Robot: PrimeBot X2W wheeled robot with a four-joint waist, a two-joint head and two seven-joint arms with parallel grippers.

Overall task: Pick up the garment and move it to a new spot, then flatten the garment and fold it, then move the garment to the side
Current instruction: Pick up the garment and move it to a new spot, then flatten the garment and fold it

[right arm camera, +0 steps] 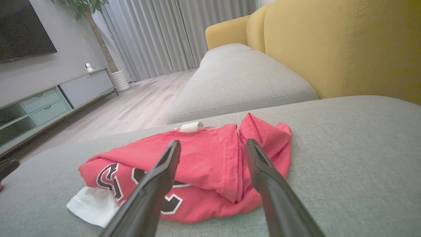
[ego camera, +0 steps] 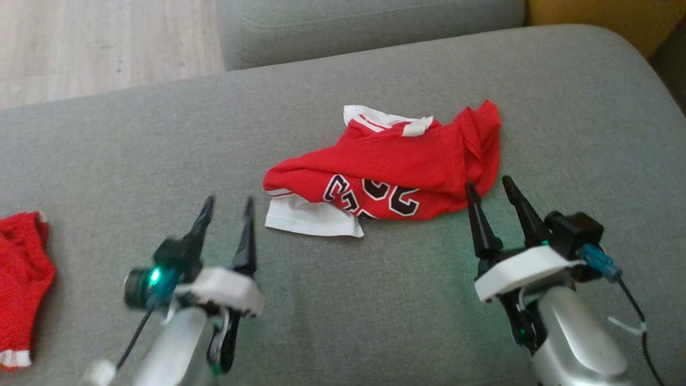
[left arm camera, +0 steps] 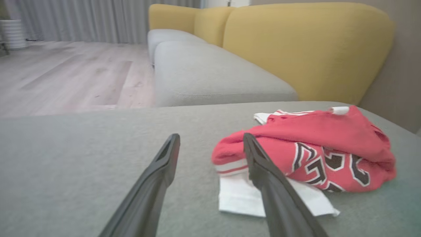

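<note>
A crumpled red garment [ego camera: 396, 166] lies on the grey sofa cushion [ego camera: 161, 150].

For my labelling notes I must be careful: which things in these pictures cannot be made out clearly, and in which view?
Head view: the number print on the red jersey is folded under itself; not fully readable.
Head view: a second red garment is cut off by the left edge.
Head view: the left gripper is blurred.
Right wrist view: the right gripper covers part of the print.

A grey sofa [right arm camera: 236, 82] with yellow backrests [right arm camera: 345, 49] stands on pale wood floor [right arm camera: 138, 108] before grey curtains [right arm camera: 158, 36].
</note>
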